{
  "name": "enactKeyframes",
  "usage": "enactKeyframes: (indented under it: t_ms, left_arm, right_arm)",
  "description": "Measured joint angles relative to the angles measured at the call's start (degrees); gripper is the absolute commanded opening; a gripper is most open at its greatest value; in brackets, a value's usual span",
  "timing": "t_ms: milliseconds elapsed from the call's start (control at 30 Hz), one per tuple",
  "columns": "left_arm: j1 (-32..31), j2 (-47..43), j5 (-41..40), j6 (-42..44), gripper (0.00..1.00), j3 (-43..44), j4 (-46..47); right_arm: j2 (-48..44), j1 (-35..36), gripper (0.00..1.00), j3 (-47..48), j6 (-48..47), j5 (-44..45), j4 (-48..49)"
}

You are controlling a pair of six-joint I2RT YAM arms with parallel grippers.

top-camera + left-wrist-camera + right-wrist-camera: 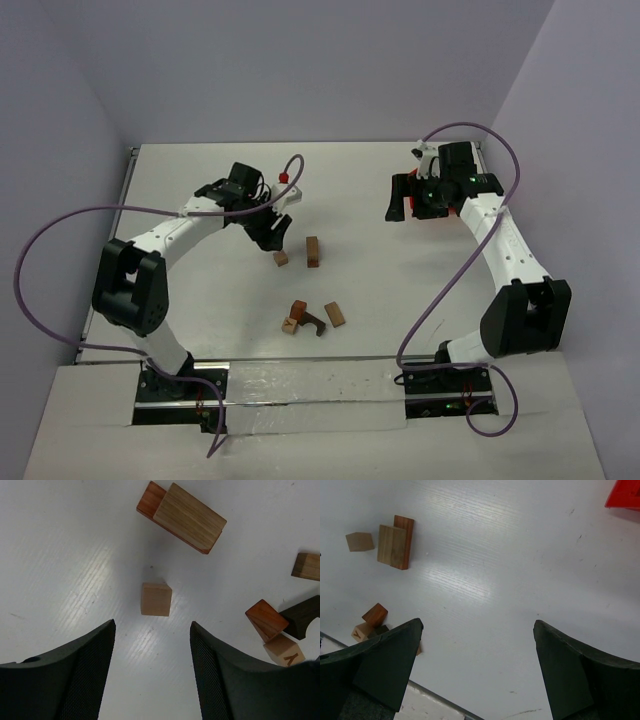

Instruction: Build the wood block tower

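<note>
A small tan cube [156, 599] lies on the white table just ahead of my left gripper [152, 622]. That gripper is open, hovers over the table, and has nothing between its fingers. Beyond the cube, a tan bar rests on a reddish-brown bar [182, 516], a two-piece stack [313, 251]. Nearer the arm bases is a loose cluster: a reddish block [299, 309], a lettered cube [290, 325], a dark arch [314, 322] and a tan bar [334, 314]. My right gripper [477, 622] is wide open and empty above bare table at the far right.
A red plastic bin [625, 492] sits at the far right, close to the right gripper [405, 195]. Purple cables loop from both arms. The table's near edge shows under the right gripper's left finger [385, 655].
</note>
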Motion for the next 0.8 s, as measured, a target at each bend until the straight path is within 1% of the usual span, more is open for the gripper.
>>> enactKeyframes:
  t_ms: [200,367,800]
  left_arm:
    - [-2.4,3.8,-2.9,0.7,0.64,0.0,0.0]
    - [-3.2,6.2,-4.4,1.1,0.62,0.0,0.0]
    - [-4.1,8.2,-6.2,1.6,0.56,0.0,0.4]
  right_arm:
    - [0.9,0.0,1.0,0.0,0.0,0.2,0.0]
    - [0.9,0.0,1.0,0.0,0.0,0.2,0.0]
    - [1.3,0.0,1.0,0.0,0.0,0.2,0.0]
